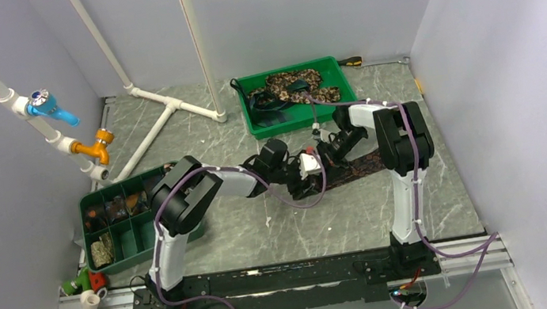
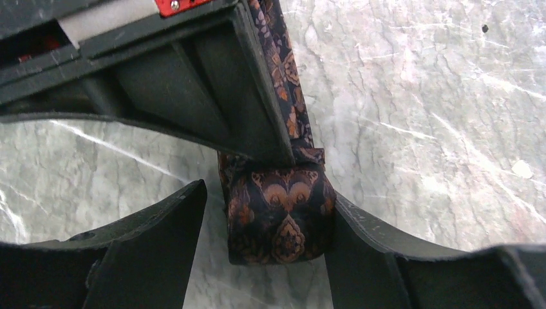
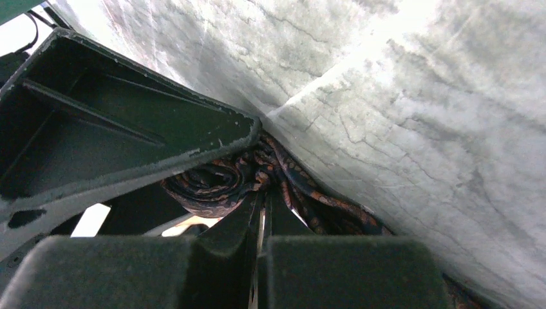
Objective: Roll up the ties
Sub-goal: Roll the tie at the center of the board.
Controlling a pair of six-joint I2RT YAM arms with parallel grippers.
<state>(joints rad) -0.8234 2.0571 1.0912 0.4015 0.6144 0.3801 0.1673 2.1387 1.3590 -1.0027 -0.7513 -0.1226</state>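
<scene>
A dark brown patterned tie (image 1: 360, 165) lies on the marbled table at the centre, and one end of it is wound into a small roll (image 2: 280, 215). My left gripper (image 2: 267, 193) is open and straddles that roll. Its right finger (image 2: 386, 257) rests against the roll and its left finger (image 2: 161, 251) stands apart. My right gripper (image 3: 263, 196) is shut, its tips pinching the tie (image 3: 212, 187) at the roll. From above, both grippers meet at mid-table, left (image 1: 299, 177) and right (image 1: 317, 158). More ties (image 1: 294, 84), tan-and-brown mottled, lie in a tray at the back.
The green tray (image 1: 294, 125) stands at the back centre. A green compartment box (image 1: 128, 257) with small items sits at the left. White pipes (image 1: 168, 108) with blue and orange valves cross the back left. Grey walls enclose the table.
</scene>
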